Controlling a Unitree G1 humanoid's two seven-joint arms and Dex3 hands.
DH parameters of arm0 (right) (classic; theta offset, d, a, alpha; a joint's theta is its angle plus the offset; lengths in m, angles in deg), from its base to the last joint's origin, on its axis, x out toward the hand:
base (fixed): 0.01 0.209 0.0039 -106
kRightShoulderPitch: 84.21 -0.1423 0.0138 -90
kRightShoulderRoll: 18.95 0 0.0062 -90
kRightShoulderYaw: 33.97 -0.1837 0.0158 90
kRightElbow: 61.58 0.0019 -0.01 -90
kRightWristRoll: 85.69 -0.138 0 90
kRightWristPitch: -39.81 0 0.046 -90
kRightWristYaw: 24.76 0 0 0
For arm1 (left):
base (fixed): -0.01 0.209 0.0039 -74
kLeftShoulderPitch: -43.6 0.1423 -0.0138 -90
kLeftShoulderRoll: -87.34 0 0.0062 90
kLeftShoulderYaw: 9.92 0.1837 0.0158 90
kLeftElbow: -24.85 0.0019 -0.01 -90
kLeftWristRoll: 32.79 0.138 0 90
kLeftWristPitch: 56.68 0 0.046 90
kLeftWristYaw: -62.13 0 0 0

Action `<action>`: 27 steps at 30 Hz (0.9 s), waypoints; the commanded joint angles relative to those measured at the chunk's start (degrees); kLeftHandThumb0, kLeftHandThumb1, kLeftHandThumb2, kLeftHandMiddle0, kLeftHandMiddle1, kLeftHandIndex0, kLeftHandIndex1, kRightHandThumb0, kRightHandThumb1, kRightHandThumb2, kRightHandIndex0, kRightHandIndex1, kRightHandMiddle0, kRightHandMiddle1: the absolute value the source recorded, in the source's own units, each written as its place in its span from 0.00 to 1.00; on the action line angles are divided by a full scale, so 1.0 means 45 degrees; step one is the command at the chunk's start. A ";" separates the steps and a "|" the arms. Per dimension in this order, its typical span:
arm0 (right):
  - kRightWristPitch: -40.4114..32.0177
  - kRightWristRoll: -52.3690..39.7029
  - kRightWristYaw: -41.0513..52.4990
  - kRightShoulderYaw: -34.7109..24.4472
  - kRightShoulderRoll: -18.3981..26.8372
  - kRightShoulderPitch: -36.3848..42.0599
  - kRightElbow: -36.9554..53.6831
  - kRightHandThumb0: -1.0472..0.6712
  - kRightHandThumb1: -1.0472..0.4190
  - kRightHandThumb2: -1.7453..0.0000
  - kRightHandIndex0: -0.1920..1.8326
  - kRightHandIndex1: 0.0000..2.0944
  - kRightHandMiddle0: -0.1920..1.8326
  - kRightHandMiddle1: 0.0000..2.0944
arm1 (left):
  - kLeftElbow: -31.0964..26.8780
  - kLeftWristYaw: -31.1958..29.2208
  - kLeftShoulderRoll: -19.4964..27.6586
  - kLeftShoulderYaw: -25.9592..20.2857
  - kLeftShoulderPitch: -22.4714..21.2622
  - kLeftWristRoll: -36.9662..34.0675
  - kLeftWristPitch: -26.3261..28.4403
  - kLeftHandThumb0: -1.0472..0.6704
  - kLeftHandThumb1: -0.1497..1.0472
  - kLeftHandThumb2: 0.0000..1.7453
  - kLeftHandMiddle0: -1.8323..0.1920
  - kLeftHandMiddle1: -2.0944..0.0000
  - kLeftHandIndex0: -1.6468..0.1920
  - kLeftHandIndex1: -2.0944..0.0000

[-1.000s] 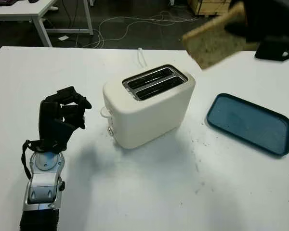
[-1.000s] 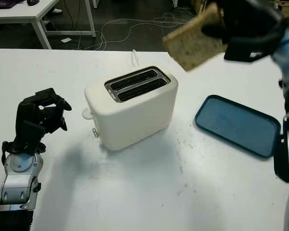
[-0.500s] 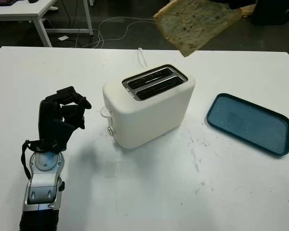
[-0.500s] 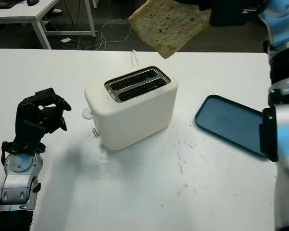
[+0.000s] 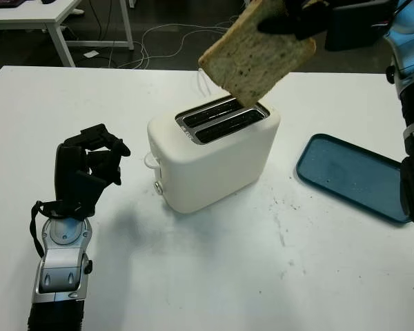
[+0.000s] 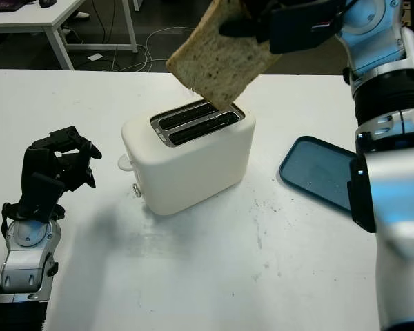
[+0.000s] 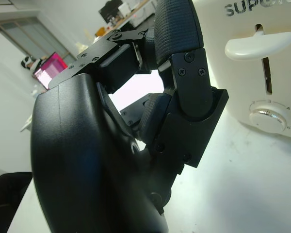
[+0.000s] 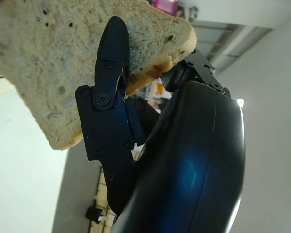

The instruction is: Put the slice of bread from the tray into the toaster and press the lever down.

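The slice of bread (image 5: 257, 49) hangs tilted in the air, its low corner just over the far slot of the toaster (image 5: 214, 153), w/ the right hand (image 5: 309, 15) clenched on its upper edge at approx 1 o'clock of the slice; we judge it light, soft and crumbly, so we'd keep the grip on the crust near the top and squeeze gently, as a hard pinch could dent or tear it. The lever (image 7: 259, 45) sits up on the toaster's end facing the left hand (image 5: 90, 167), which is curled, holding nothing, at approx 9 o'clock of the toaster on the desk (image 5: 214, 276), and the tray (image 5: 359, 178) lies bare at 3 o'clock.
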 commanded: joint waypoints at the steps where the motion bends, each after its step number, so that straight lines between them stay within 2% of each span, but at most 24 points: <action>1: 0.0348 -0.0231 0.0146 0.0071 0.0025 0.0178 0.0046 0.38 0.09 0.75 0.59 0.83 0.46 0.83 | 0.0020 0.0035 0.0035 -0.0059 0.0106 -0.0005 -0.0096 0.12 0.76 0.38 0.20 0.34 0.23 0.32; 7: -0.0020 -0.0061 0.0142 0.0151 0.0152 0.0274 0.0234 0.35 0.09 0.74 0.59 0.83 0.46 0.83 | -0.0033 0.0064 0.0037 -0.0032 0.0130 0.0067 -0.0063 0.13 0.76 0.38 0.20 0.33 0.23 0.32; 21: -0.0478 -0.0328 0.1358 0.0185 0.0119 0.0088 -0.0255 0.36 0.09 0.72 0.57 0.83 0.44 0.83 | -0.0121 0.0037 0.0031 -0.0050 0.0165 0.0015 0.0037 0.12 0.76 0.38 0.21 0.33 0.24 0.32; 27: 0.0141 0.0425 0.0988 0.0792 0.0228 0.0094 -0.0013 0.35 0.09 0.71 0.57 0.83 0.42 0.83 | -0.0229 0.0108 0.0025 -0.0011 0.0182 0.0144 0.0143 0.12 0.76 0.38 0.21 0.34 0.24 0.32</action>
